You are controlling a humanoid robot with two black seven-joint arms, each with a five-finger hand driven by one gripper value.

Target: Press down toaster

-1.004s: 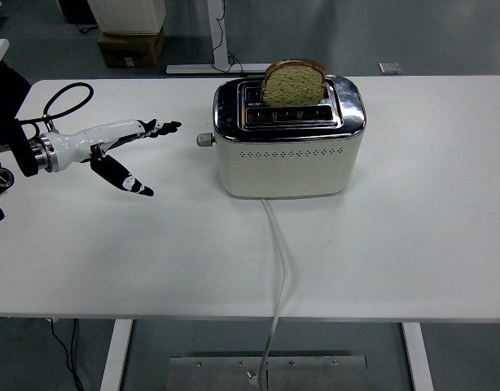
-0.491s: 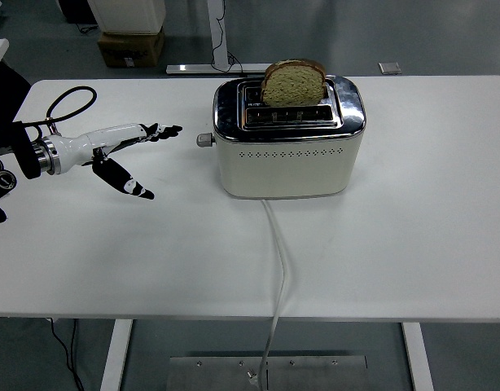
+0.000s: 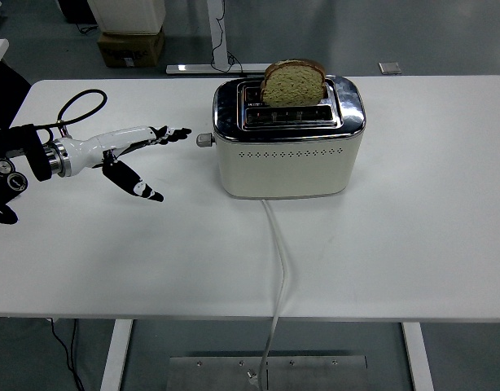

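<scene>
Where the table [image 3: 413, 244] is counted over, one toaster [image 3: 288, 138] with one bread slice [image 3: 293, 82] is listed at upper centre. One left hand [image 3: 134, 149], fingers spread apart and empty, is held left of the lever knob [image 3: 204, 139]; one cord [image 3: 278, 269] is trailed downward.

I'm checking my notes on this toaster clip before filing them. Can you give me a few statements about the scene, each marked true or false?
1. A slice of bread stands up out of the toaster. True.
2. The left hand is gripping the lever. False: its fingers are spread and stop short of the lever.
3. The lever is on the toaster's left end. True.
4. The right hand rests beside the toaster. False: no right hand is in view.
5. The cord runs off the table's far edge. False: it runs over the near edge.
</scene>
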